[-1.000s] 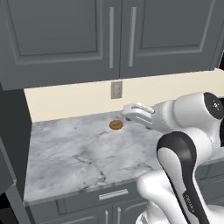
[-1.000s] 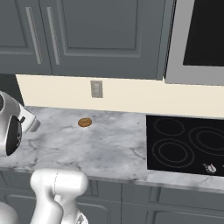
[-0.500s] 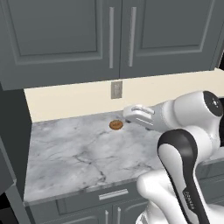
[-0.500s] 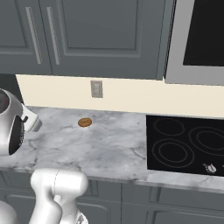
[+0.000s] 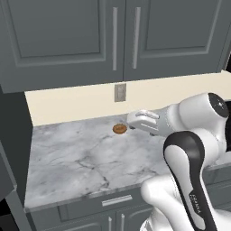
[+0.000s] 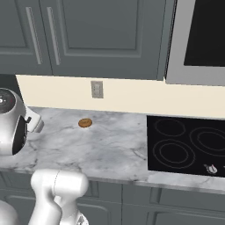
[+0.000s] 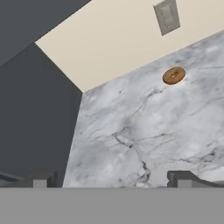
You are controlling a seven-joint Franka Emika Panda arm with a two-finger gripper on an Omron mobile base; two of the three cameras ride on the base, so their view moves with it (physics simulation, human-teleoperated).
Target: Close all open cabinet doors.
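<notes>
Two upper cabinet doors (image 5: 58, 36) (image 5: 176, 31) hang above the counter, dark grey with long vertical silver handles, and both look flush and shut. The same pair shows in the right base view (image 6: 105, 30). A dark grey panel (image 5: 13, 149) stands at the counter's left end and also shows in the hand view (image 7: 35, 109); whether it is an open door I cannot tell. My gripper (image 5: 130, 121) hovers above the counter, pointing left. In the hand view its fingertips (image 7: 41, 179) stand wide apart, so the gripper (image 7: 111, 179) is open and holds nothing.
A small brown doughnut (image 5: 119, 129) lies on the marble counter (image 5: 81, 162) near the back wall, below a wall outlet (image 5: 120, 92). A black cooktop (image 6: 189, 147) sits to the right under a microwave (image 6: 197, 39). Drawer fronts (image 5: 113, 200) run below the counter edge.
The hand has shifted very slightly to the right in the right base view. Its jaws stay open and nothing else has moved.
</notes>
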